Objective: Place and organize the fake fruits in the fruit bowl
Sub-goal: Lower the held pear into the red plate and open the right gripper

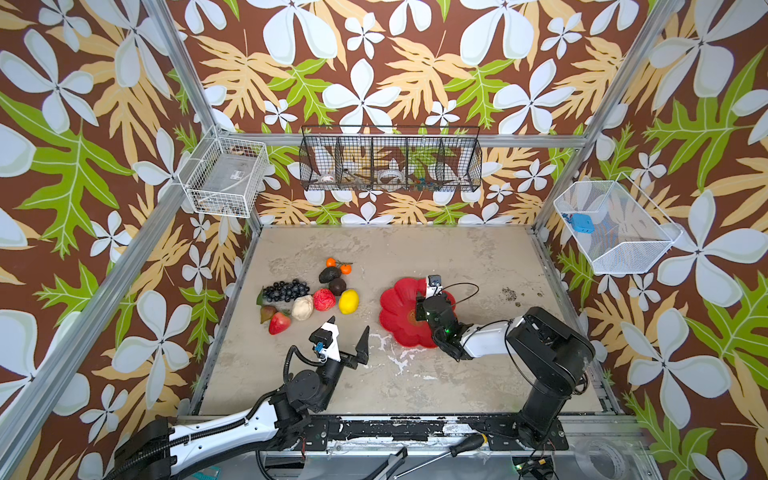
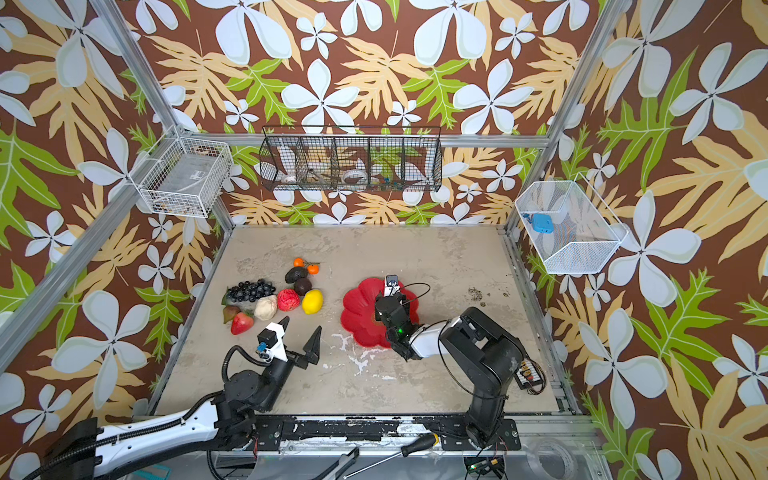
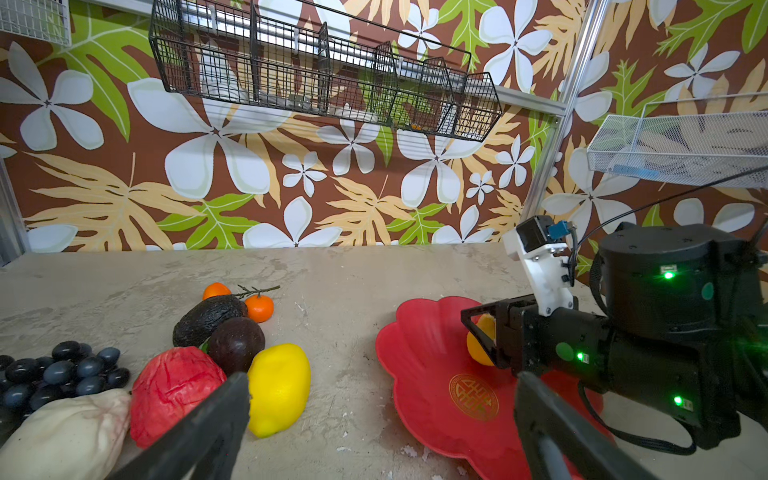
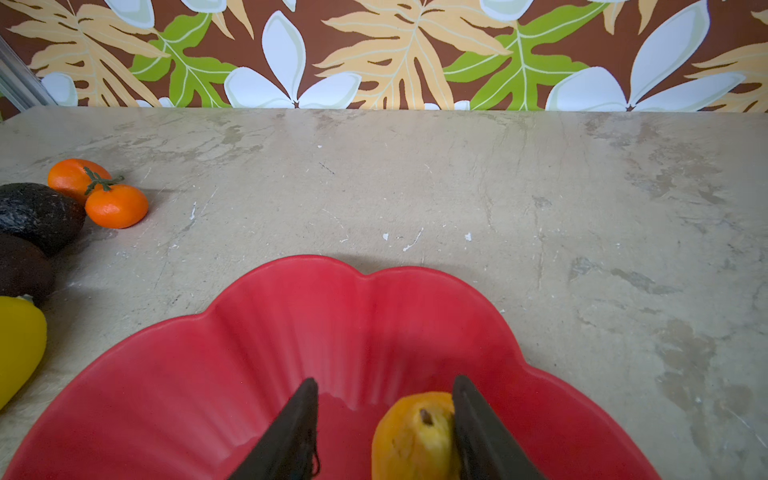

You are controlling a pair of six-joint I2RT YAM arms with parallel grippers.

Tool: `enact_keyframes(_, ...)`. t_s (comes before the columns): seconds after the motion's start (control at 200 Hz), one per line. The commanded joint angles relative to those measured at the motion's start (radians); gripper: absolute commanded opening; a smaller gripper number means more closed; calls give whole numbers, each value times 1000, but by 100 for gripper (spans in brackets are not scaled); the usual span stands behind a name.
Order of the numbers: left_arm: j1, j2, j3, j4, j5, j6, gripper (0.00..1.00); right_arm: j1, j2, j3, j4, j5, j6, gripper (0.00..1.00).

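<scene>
The red scalloped fruit bowl (image 1: 395, 299) (image 2: 357, 303) lies right of centre. My right gripper (image 1: 428, 307) (image 4: 384, 382) is low inside it, open. A yellow-orange fruit (image 4: 415, 436) (image 3: 482, 345) sits in the bowl against one finger, with a clear gap to the other. Left of the bowl lie a lemon (image 1: 348, 301), a red fruit (image 1: 324, 299), a cream lumpy piece (image 1: 302, 307), black grapes (image 1: 286, 290), an avocado (image 1: 329, 274), two stemmed oranges (image 1: 340, 266), a strawberry (image 1: 279, 323) and a pear (image 1: 267, 312). My left gripper (image 1: 349, 324) (image 3: 380, 378) hangs wide open and empty just in front of them.
A black wire basket (image 1: 390, 160) hangs on the back wall, a white wire basket (image 1: 226, 176) at the left corner and a white mesh basket (image 1: 615, 226) on the right wall. A screwdriver (image 1: 465, 446) lies on the front rail.
</scene>
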Motion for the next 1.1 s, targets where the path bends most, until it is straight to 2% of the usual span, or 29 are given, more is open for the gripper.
enact_keyframes(0.0,2,13,-3,33,-14,2,100,2,-11,-4,10,3,13,56)
enact_keyframes(0.095,0,15,-2,31,-12,2,99,1,-6,-4,10,5,18,55)
enact_keyframes(0.225,1,8,-4,29,-18,4,99,-5,3,9,-17,-6,41,46)
enact_keyframes(0.365,1,2,-6,31,-19,7,99,-37,13,15,-64,-66,141,37)
enact_keyframes(0.586,1,9,-7,40,-16,10,99,-49,0,-11,-41,-114,186,36)
enact_keyframes(0.776,1,15,-6,40,-15,9,100,-48,-22,-19,-42,-109,181,42)
enact_keyframes(1.096,2,57,9,30,-10,-4,100,-49,-62,-11,-76,-113,161,61)
